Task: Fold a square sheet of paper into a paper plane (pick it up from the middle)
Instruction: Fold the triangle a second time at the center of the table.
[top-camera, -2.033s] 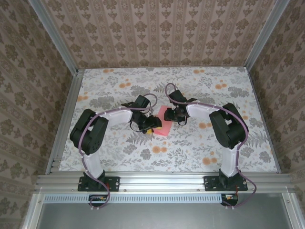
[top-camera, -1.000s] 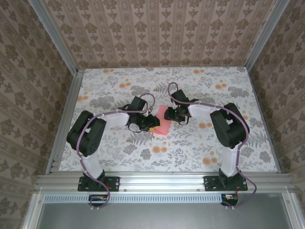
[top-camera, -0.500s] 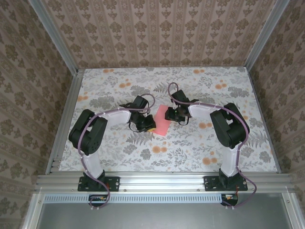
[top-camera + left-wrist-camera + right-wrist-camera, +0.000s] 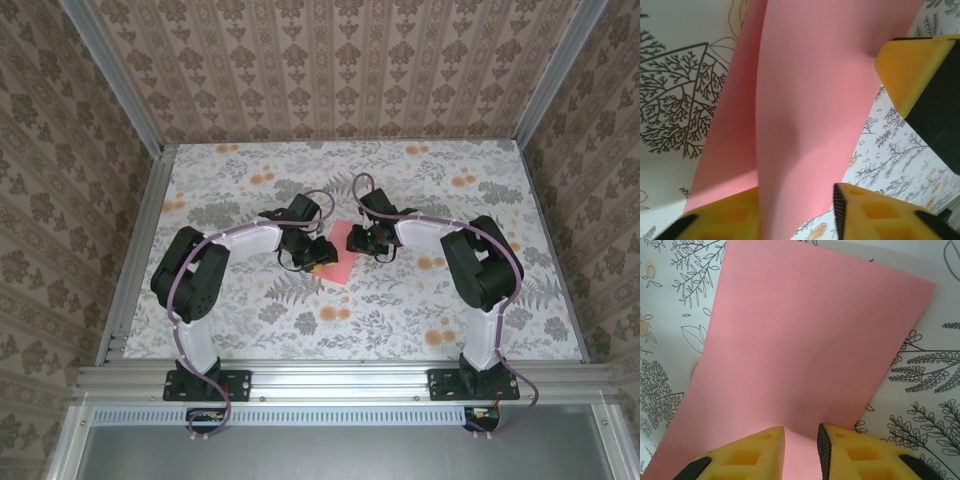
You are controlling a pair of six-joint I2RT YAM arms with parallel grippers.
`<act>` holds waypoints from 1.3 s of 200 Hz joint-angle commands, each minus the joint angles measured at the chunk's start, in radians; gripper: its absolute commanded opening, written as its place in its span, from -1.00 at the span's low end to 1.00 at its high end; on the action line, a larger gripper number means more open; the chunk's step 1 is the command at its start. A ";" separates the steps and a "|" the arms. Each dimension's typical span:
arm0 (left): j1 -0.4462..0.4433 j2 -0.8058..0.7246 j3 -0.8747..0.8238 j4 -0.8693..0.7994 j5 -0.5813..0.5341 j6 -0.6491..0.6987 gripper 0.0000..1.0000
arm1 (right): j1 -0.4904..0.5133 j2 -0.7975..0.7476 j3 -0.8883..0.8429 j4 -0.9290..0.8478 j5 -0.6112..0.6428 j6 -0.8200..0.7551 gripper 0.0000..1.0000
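Checking the whole counter (image 4: 420, 310) first, nothing big has shifted on it; the action is all in the middle. The left arm (image 4: 235, 243) has swung its wrist inward and a bit further from its base over the last second or so, while the right arm (image 4: 440, 232) has basically sat tight. From above, the square sheet of paper (image 4: 342, 268) now shows less pink than it did. It's squeezed between the two claws.

The left claw (image 4: 797, 195) has its fingers spread, one on either side of the sheet, which runs straight ahead out of the gap. It isn't clamping anything. The sheet bows up a little there, with a darker pink strip along the claw's left. That could be a lower layer or just shadow, hard to say.

The right claw (image 4: 801, 432) is down to a narrow slit, with the sheet's edge right at its tips and the rest lying flat ahead. Can't tell if it's actually nipping the paper.

Best guess is the left one let go to re-grab, so this is nowhere near a plane yet. There's no point and no centre crease.

In the way: the right claw's yellow finger (image 4: 912, 70) sits ahead and to the right of the left claw, really close, so they could bump. The orange flower prints (image 4: 335, 315) lie scattered around both claws, harmless.
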 commanded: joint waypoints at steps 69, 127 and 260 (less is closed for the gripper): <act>-0.004 -0.090 -0.019 0.125 0.098 -0.029 -0.08 | -0.006 0.045 -0.018 -0.102 0.007 0.017 -0.46; 0.000 -0.032 -0.028 0.206 0.114 -0.045 -0.13 | -0.018 0.015 -0.040 -0.049 -0.080 0.027 -0.46; 0.021 0.033 -0.065 0.308 0.074 -0.087 -0.37 | -0.100 -0.173 -0.166 0.075 -0.323 0.062 -0.31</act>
